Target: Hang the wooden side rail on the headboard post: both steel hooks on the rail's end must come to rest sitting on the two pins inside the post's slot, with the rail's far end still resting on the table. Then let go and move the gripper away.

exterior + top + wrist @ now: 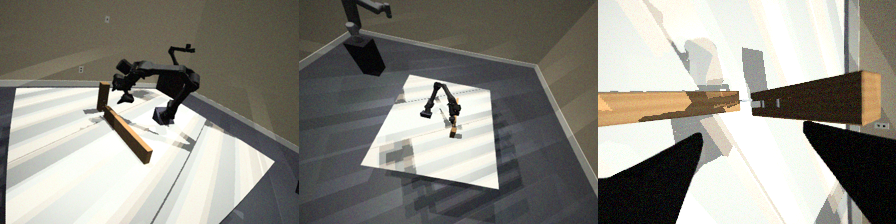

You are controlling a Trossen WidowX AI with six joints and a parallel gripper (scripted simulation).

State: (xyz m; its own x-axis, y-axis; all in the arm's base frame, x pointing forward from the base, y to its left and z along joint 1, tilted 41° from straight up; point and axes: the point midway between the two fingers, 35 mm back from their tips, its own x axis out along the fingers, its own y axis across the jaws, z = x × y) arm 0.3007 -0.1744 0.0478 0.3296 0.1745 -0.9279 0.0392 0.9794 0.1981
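The wooden post [453, 132] [103, 96] [813, 100] stands upright; in the wrist view, small steel parts show in the slot on its dark face. The long wooden side rail [457, 101] [131, 135] [648, 106] lies on the table, its near end pointing at the post across a small gap. A thin bit of steel hook [744, 101] shows in that gap; whether any hook sits on a pin cannot be told. My gripper [117, 96] [753, 131] is open and empty, above the table close to the rail's hook end and the post, with its fingertips spread beside both.
The white table top [433, 156] [70, 173] carries the arm's base [426, 114] [162, 115]. Arm shadows fall across the table and the rail's end. A second arm on a black pedestal [366, 56] stands off the table.
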